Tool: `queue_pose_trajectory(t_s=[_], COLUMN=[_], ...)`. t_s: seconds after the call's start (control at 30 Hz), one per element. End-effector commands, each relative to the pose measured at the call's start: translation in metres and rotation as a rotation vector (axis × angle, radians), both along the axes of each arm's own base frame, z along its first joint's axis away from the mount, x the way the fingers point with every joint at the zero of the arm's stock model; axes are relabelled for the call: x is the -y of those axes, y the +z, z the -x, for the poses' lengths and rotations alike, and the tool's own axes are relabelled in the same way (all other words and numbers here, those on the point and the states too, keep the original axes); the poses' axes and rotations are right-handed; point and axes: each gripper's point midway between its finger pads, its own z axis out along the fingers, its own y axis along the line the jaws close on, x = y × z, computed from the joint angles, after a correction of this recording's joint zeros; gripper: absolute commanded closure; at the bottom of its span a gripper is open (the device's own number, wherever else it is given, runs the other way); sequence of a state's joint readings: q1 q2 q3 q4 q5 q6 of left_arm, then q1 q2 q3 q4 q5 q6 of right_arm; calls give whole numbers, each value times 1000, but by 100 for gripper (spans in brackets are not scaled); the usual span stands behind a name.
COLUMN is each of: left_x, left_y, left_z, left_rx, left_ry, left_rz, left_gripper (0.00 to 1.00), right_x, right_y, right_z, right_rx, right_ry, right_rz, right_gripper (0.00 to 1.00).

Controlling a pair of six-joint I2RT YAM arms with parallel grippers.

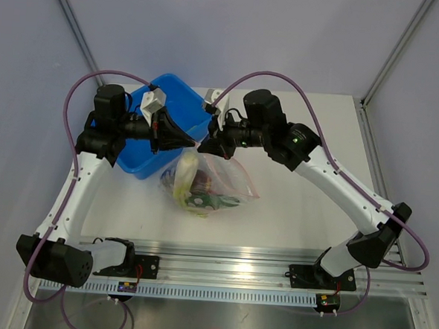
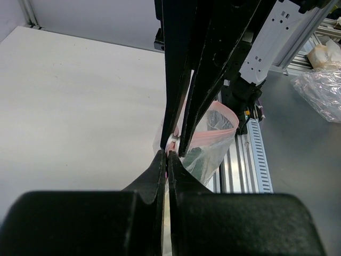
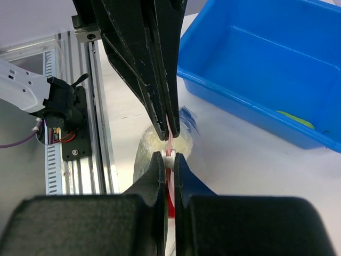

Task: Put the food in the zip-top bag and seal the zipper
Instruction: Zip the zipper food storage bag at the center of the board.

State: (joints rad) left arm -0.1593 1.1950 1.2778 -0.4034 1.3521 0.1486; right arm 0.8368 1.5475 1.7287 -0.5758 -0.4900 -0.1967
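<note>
The zip-top bag (image 1: pixel 217 181) hangs crinkled between both arms just above the table, right of the blue bin. Inside it lies the food: a pale yellow-green stalk (image 1: pixel 185 179), a dark maroon round piece (image 1: pixel 202 182) and a green piece (image 1: pixel 216 202). My left gripper (image 2: pixel 168 154) is shut on the pink zipper (image 3: pixel 170 140) at the bag's top edge. My right gripper (image 3: pixel 168 156) is shut on the small white slider (image 3: pixel 169 154) of that strip, tip to tip with the left gripper (image 3: pixel 170 128). In the top view the two meet at the bag's mouth (image 1: pixel 198 144).
The blue bin (image 1: pixel 162 124) stands at the back left behind the left gripper, with a yellow-green piece (image 3: pixel 295 118) inside. The aluminium rail (image 1: pixel 220 273) with both arm bases runs along the near edge. Another crumpled clear bag (image 2: pixel 322 88) lies off the table.
</note>
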Motion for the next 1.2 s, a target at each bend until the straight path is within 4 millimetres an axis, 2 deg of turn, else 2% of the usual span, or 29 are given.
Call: queue_pose_trajectory(t_s=[0.0, 0.03, 0.1, 0.27, 0.3, 0.47, 0.57, 0.6, 0.67, 0.7, 0.73, 0.77, 0.97, 1.07, 1.17], left_x=[-2, -2, -4, -6, -7, -11, -13, -15, -16, -16, -16, -16, -19, -22, -21], left_y=[10, 10, 7, 4, 4, 5, 6, 6, 7, 7, 8, 8, 9, 9, 10], left_z=[-2, -4, -7, -13, -15, -20, -23, -25, -27, -27, -28, -28, -33, -37, -35], left_rx=[71, 81, 78, 81, 83, 88, 86, 88, 87, 89, 89, 89, 87, 87, 87], left_ry=[53, 63, 91, 123, 131, 160, 173, 179, 184, 186, 186, 185, 203, 221, 205], left_rz=[-5, -9, -23, -43, -46, -51, -53, -53, -53, -52, -52, -51, -55, -57, -51], left_gripper=[100, 100, 100, 100, 100, 100, 100, 100, 100, 100, 100, 100, 100, 100, 100], right_x=[5, 10, 15, 33, 36, 55, 68, 71, 79, 82, 86, 89, 108, 119, 123], right_y=[14, 17, 5, -2, -9, -19, -30, -42, -45, -56, -56, -65, -83, -98, -102], right_z=[7, 10, 10, 19, 20, 28, 32, 35, 39, 43, 46, 48, 59, 64, 72], right_rx=[25, 35, 22, 20, 13, 9, -7, -30, -40, -67, -71, -89, -143, -181, -220], right_ry=[-7, -13, -31, -64, -69, -112, -148, -158, -178, -187, -193, -198, -254, -299, -312], right_rz=[-50, -58, -36, -16, -1, 29, 46, 60, 55, 69, 63, 78, 115, 133, 116], right_gripper=[100, 100, 100, 100, 100, 100, 100, 100, 100, 100, 100, 100, 100, 100, 100])
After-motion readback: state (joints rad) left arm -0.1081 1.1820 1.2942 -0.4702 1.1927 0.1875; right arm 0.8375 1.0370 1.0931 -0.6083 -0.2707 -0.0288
